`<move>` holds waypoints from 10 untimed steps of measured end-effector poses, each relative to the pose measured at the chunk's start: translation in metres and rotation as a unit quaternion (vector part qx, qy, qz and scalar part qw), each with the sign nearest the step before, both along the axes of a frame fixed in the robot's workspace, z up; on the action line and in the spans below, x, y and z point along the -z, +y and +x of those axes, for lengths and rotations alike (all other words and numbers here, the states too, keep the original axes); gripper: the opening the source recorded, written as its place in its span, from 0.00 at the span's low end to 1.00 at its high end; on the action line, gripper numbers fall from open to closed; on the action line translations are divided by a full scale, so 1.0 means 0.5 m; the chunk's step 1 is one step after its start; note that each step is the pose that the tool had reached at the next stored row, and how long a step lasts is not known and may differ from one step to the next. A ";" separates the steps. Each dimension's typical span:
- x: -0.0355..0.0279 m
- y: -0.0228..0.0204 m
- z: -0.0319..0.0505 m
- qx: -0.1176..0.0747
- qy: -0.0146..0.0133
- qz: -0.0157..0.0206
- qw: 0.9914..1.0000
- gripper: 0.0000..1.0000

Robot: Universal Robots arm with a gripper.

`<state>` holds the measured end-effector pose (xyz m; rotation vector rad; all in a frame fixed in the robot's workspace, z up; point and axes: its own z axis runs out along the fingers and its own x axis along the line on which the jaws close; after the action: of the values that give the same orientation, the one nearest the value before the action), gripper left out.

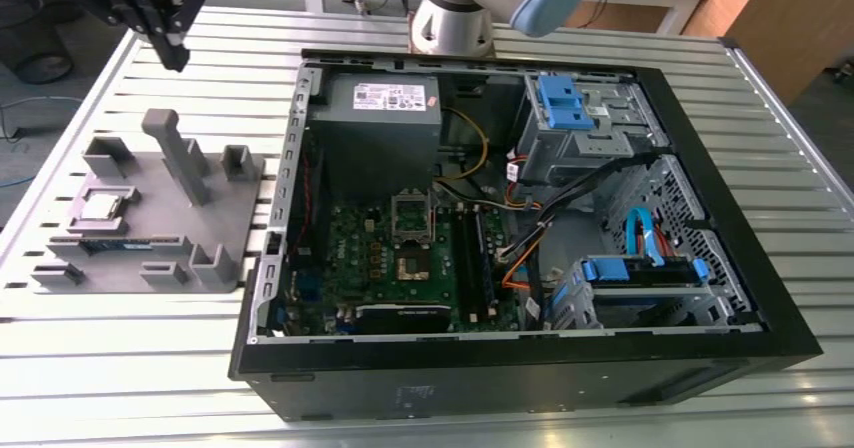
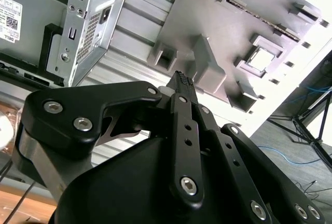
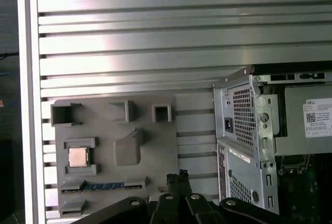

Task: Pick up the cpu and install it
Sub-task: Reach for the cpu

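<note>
White printed label (image 1: 384, 95) on the grey power supply (image 1: 387, 121), upper middle of the exterior view, print too small to read

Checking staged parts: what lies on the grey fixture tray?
Small square silvery cpu in a recess of the grey plastic fixture tray; narrow blue memory stick in a slot. Whatever lies beneath them is covered.

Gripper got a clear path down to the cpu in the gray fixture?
Probably yes. The cpu lies face-up in an open pocket of the gray fixture, nothing over it; the gripper hangs clear above, holding nothing.
</note>
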<state>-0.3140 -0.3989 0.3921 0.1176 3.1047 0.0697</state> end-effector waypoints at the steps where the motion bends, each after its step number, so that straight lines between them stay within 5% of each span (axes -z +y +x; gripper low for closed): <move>1: 0.000 0.0000 -0.003 0.000 0.000 0.000 1.000 0.11; 10: 0.000 -0.0001 -0.027 0.000 -0.001 0.000 1.000 0.11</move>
<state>-0.3273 -0.3990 0.3919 0.1173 3.1037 0.0696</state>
